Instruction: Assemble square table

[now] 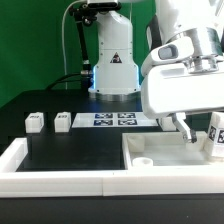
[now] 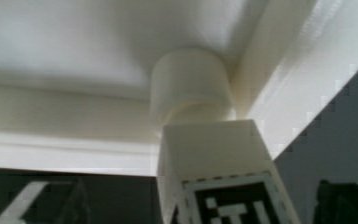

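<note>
The square table's white slab [image 1: 150,150] lies at the exterior view's lower right, with a hole near its corner. One white tagged leg [image 1: 215,136] stands at the slab's right end; in the wrist view this leg [image 2: 215,150] runs from its tagged block up to a round stem that meets the slab's corner [image 2: 87,60]. My gripper [image 1: 200,130] is around this leg, and its dark fingertips [image 2: 34,203] stand apart from the leg on both sides, so it is open. Two more leg blocks [image 1: 35,121] [image 1: 63,120] lie at the exterior view's left.
The marker board [image 1: 112,120] lies in front of the arm's base [image 1: 113,70]. A long white rim [image 1: 50,178] borders the black work surface along the front and left. A gripper finger hides a bit of the slab's far right part.
</note>
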Controlling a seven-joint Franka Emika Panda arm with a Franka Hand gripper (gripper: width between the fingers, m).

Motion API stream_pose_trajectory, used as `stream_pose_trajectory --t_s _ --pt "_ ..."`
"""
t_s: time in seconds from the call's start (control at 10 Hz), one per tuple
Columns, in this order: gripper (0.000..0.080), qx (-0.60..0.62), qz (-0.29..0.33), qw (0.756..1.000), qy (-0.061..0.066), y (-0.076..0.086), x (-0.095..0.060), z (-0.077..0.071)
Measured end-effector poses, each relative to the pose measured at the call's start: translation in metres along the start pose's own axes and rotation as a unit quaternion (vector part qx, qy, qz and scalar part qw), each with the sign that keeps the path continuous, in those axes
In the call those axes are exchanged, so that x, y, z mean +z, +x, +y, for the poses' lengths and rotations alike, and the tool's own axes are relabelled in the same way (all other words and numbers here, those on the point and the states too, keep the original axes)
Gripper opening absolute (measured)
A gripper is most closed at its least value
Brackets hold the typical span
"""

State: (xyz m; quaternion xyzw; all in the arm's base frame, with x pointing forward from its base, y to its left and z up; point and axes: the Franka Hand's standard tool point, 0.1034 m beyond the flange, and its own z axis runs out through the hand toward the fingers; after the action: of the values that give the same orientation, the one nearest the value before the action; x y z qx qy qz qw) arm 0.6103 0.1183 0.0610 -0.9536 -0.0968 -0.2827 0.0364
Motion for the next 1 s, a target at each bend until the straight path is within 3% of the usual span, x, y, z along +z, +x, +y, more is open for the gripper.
stream_pose_trajectory --t_s 0.2,0.5,0.7,1.0 --pt "0.0649 0.0 -0.005 1.0 0.002 0.001 -0.001 -0.001" --pt "0.0649 -0.001 -0.012 1.0 0.005 0.021 -0.023 0.002" --pt "0.0649 -0.001 -0.019 1.0 0.007 0.019 -0.022 0.001" --pt "0.0649 0.005 -0.115 0.993 0.029 0.02 -0.016 -0.005"
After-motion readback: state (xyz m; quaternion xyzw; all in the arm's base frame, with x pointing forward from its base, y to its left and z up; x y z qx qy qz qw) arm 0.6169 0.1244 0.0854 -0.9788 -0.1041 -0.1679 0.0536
